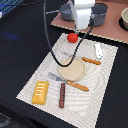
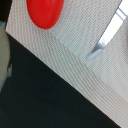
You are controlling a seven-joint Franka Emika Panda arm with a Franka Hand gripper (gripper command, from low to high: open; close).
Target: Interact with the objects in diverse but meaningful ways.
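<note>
A red round tomato (image 1: pixel 73 36) lies on the far edge of the striped placemat (image 1: pixel 30 82). It also shows in the wrist view (image 2: pixel 45 12). My gripper (image 1: pixel 80 28) hangs just above and behind the tomato; its fingers are too blurred to tell if they are open, and the wrist view shows only one, at its left edge. An orange-yellow ridged block (image 1: pixel 41 92) lies at the mat's near corner, with a dark brown sausage stick (image 1: pixel 62 95) beside it. A small white-and-blue piece (image 1: pixel 98 50) lies at the mat's right side in the exterior view.
A beige plate (image 1: pixel 72 70) sits mid-mat. Two orange-handled utensils (image 1: pixel 91 60) (image 1: pixel 76 84) lie beside it, and a silver utensil tip (image 2: pixel 107 37) shows in the wrist view. Grey pots (image 1: pixel 100 12) stand on a brown board (image 1: pixel 112 31) behind, with a bowl (image 1: pixel 124 19) at the far right.
</note>
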